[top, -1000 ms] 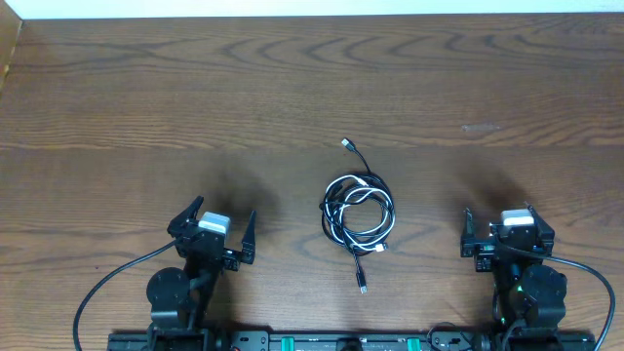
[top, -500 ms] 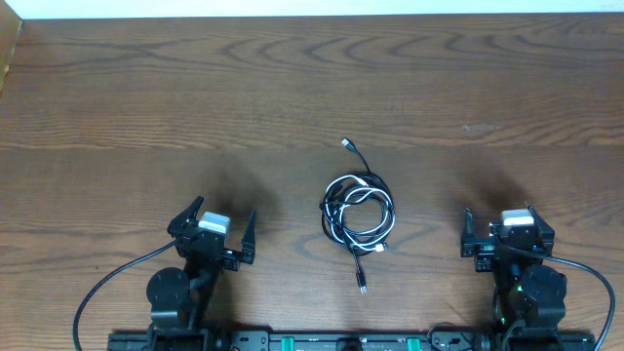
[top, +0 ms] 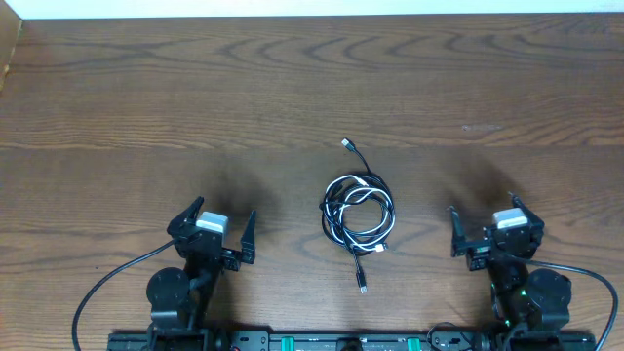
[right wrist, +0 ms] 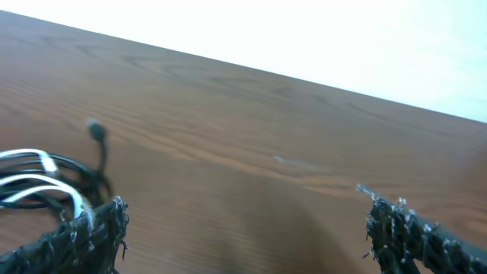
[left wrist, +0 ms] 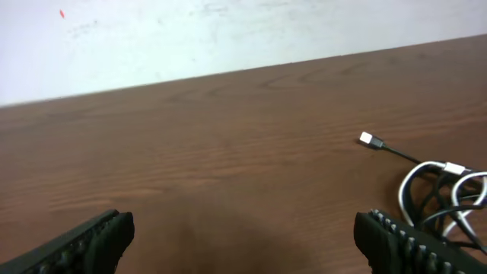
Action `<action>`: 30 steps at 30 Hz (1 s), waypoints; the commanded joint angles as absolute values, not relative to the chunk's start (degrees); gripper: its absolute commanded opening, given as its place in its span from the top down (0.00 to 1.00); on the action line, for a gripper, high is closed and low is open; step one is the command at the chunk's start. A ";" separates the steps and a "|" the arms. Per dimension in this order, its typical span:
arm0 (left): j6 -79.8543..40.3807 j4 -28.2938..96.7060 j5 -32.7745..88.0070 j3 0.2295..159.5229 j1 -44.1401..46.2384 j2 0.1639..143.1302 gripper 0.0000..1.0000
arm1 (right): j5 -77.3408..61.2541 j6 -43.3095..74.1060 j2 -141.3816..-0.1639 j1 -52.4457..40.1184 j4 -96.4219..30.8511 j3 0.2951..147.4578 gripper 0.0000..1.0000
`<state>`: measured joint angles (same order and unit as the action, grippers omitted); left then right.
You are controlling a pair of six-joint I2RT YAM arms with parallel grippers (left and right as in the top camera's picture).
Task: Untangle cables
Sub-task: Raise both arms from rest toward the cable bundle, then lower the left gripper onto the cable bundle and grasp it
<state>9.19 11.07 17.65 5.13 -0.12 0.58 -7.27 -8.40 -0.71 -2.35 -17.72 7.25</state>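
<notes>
Right fingers (top: 483, 232) nearer cables (top: 358, 212).

one cable tangle (top: 358, 212), two pincers, one table (top: 146, 107)

Wide-open left pincer (left wrist: 242, 240); cables (left wrist: 445, 190) rightward

Dark brown wood-grain tabletop (top: 292, 88) fills nearly the whole overhead view, w/ long wavy grain lines running side to side. Past the tabletop's far edge: a white wall (left wrist: 190, 30), seen as a thin pale strip in overhead & as a broad band in both wrist views. Small light scuff (top: 480, 127) on the tabletop, right of centre, approx. midway toward the far edge.
</notes>
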 commanded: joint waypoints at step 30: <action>-20.86 27.94 52.58 63.18 -0.30 47.20 0.02 | -19.09 9.65 -43.55 -1.96 -51.75 67.02 0.01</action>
